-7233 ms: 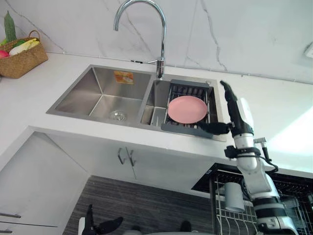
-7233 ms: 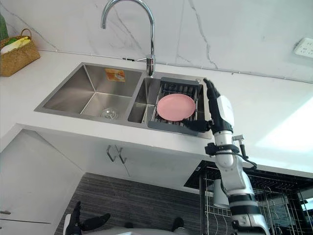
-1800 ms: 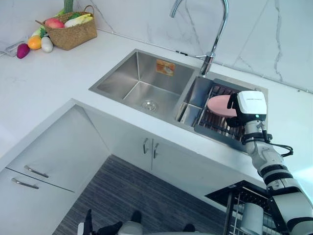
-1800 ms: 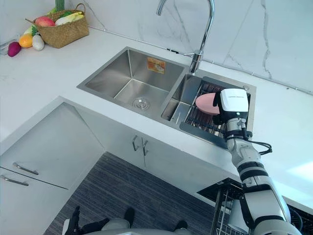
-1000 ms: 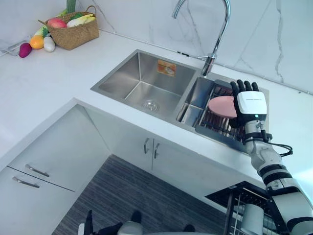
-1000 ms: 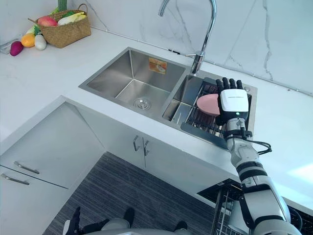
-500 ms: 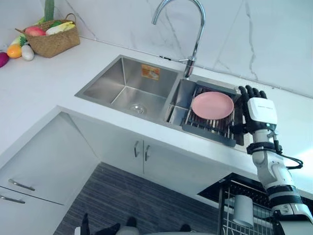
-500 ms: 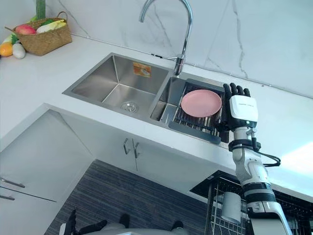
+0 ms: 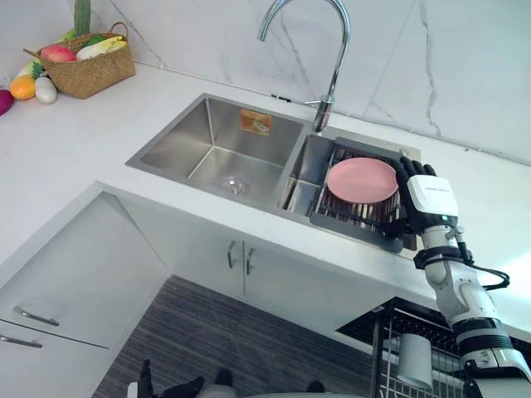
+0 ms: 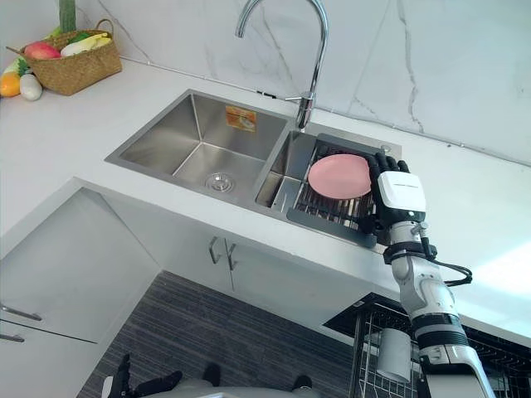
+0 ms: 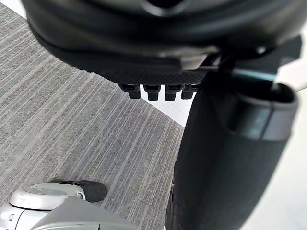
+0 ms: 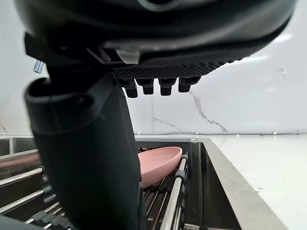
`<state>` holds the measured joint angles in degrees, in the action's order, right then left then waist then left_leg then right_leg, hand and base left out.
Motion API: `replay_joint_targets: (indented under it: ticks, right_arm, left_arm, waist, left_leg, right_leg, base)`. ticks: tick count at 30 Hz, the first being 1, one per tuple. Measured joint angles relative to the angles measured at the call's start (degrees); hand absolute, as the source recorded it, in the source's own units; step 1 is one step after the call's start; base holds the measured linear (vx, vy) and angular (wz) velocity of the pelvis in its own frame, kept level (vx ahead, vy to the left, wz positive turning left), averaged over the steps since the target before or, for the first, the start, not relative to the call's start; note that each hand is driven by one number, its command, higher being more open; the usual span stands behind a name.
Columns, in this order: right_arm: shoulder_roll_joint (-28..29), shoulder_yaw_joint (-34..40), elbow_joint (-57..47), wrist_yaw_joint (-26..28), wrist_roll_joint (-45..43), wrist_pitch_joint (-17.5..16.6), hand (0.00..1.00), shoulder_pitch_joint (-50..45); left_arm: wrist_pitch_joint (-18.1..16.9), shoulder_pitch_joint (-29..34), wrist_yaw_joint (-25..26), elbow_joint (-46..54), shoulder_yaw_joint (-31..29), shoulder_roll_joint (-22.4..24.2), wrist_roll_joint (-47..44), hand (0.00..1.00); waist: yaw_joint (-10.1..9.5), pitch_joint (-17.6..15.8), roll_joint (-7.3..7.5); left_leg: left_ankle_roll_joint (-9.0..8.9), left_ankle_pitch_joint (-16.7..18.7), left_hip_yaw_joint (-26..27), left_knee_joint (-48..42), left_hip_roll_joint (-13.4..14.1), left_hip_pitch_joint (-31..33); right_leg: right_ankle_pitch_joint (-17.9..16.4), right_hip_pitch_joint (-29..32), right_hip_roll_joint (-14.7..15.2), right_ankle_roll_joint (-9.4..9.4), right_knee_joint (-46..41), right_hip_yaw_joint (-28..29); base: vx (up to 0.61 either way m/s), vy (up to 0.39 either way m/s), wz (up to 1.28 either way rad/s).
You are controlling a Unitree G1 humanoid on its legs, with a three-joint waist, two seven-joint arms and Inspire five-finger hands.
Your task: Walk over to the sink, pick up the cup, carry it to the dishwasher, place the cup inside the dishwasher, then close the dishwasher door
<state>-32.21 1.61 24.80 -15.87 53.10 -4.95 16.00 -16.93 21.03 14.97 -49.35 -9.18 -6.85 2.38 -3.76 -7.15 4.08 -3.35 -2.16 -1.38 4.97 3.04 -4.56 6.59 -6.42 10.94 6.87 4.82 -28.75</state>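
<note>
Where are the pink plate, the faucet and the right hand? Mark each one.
pink plate [image 9: 362, 180], left eye view, on the middle of its face.
faucet [image 9: 323, 116], left eye view, on the lower stem just above its base.
right hand [image 9: 431, 197], left eye view, on the white cover on its back.

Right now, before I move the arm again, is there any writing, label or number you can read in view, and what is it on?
On the orange sticker, stuck to the back wall of the left sink basin: some print, too small to read.
On the white cover on the back of the right hand: a small dark mark, too small to read.
I can make out no other text.
</note>
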Motion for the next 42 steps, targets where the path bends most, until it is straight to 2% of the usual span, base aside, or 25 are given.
replay_joint_targets:
  ticks: [19,25,34,42]
  right_arm:
    - [-0.01,-8.07,13.17,-0.48,1.07,1.14,1.0,8.81]
    - [0.01,-10.31,16.89,-3.56,5.61,3.02,1.0,10.65]
    - [0.01,-11.0,22.67,-9.31,9.52,7.98,1.0,12.52]
    - [0.01,-11.01,25.29,-12.22,10.2,8.81,1.0,15.98]
  left_arm:
    - [0.16,-0.08,0.0,-0.38,0.05,-0.03,0.16,1.0]
    - [0.16,-0.07,0.0,-0.54,0.61,-0.32,0.93,1.0]
    - [0.03,-0.03,0.01,-0.88,0.69,-0.62,0.94,1.0]
    - [-0.84,-0.02,0.01,-0.89,0.86,-0.83,0.94,1.0]
  waist:
    - [-1.56,-0.02,0.09]
    - [-2.07,-0.04,0.13]
    - [-2.99,-0.15,0.13]
    - [-3.4,-1.0,-0.04]
  left_leg:
    - [0.14,-0.93,-2.77,0.25,-0.32,0.51]
    - [0.1,-1.15,-2.97,0.28,-0.32,0.81]
    - [0.1,-1.16,-3.08,0.3,-0.37,1.37]
    - [0.12,-1.19,-3.46,0.29,-0.49,2.32]
  right_leg:
    - [0.0,-0.96,0.1,0.01,0.01,-2.69]
    - [0.0,-0.96,0.08,0.0,0.01,-2.87]
    - [0.0,-0.48,0.09,-0.01,0.01,-2.94]
    - [-0.01,0.28,0.15,-0.02,0.01,-3.22]
  base:
    - [-0.01,0.01,0.07]
    - [0.0,0.004,0.01]
    - [0.0,0.0,0.0]
    - [0.0,0.002,0.01]
